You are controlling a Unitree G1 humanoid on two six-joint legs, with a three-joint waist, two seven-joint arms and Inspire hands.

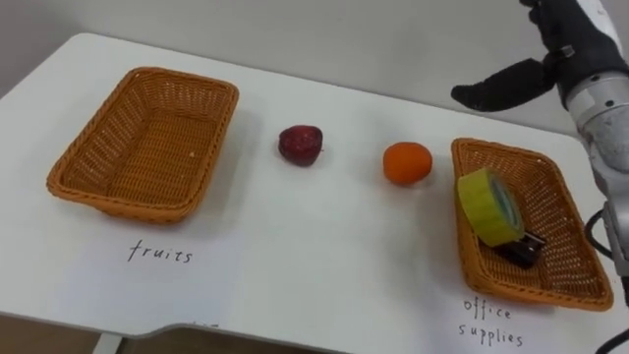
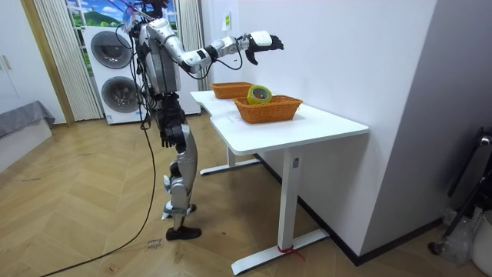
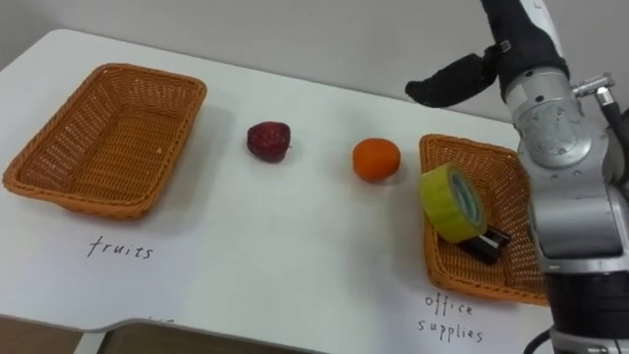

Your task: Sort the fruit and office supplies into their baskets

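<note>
A dark red apple [image 1: 300, 145] and an orange [image 1: 407, 163] lie on the white table [image 1: 295, 256], between two wicker baskets. The left basket [image 1: 147, 147], marked for fruit, holds nothing. Inside the right basket [image 1: 555, 211], marked for office supplies, a yellow tape roll [image 1: 488, 205] leans on its edge above a small dark item [image 1: 521, 251]. My right hand [image 1: 565, 44] hangs open in the air over that basket's far side, thumb [image 1: 501, 84] pointing left, with nothing in it. In the room view the right hand [image 2: 265, 40] is raised well above the tape roll [image 2: 259, 94].
The table's front edge runs just below the handwritten labels, and a wall lies close behind the table. I stand upright at the table's long front side in the room view, with washing machines [image 2: 115, 69] behind me and wooden floor around.
</note>
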